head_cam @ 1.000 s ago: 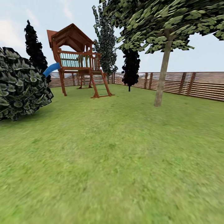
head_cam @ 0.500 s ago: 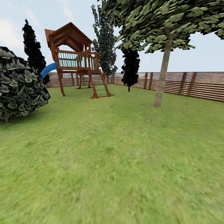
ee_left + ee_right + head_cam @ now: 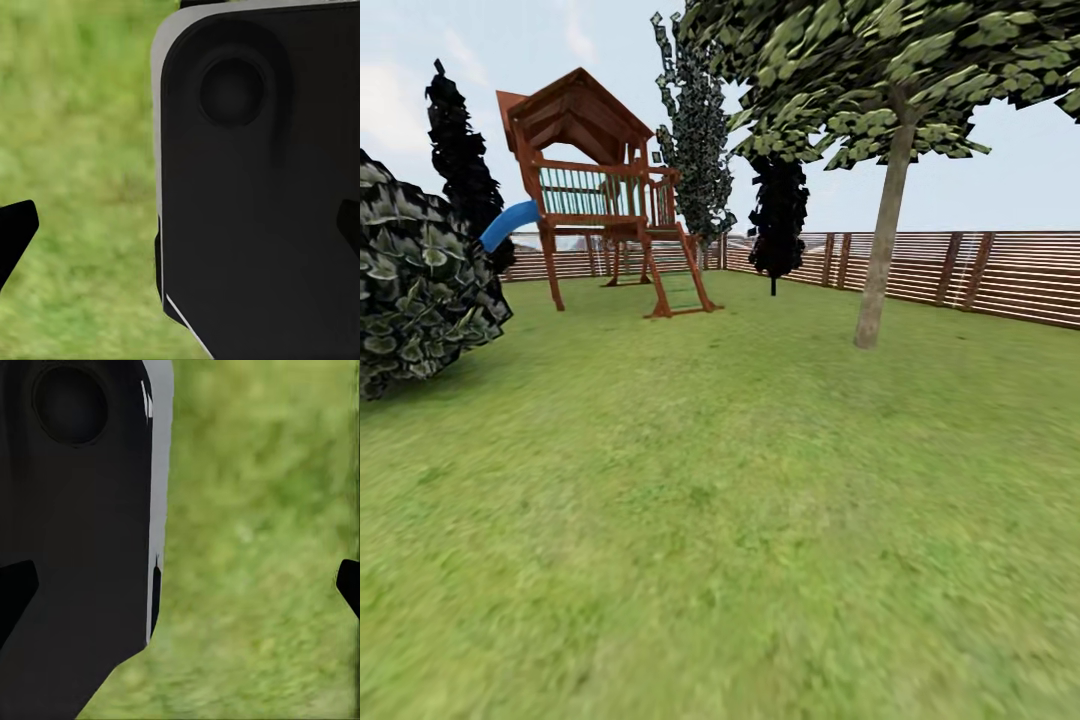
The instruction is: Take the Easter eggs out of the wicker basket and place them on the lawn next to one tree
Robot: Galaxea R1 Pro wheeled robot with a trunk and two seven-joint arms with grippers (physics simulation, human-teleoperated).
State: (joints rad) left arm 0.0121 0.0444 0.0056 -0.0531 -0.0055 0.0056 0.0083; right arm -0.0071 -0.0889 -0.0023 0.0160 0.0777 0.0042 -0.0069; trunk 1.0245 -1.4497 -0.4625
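The lawn (image 3: pixel 720 520) lies ahead of me, with the tree (image 3: pixel 882 250) standing on it right of centre, in front of the slat fence (image 3: pixel 1000 272). A wooden play tower (image 3: pixel 605 190) stands to its left. My left hand (image 3: pixel 184 225) and right hand (image 3: pixel 184 585) are spread wide, holding nothing, over grass.

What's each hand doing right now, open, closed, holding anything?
Left hand: open, fingertips wide apart, nothing between them.
Right hand: open, fingertips wide apart, empty over the lawn.
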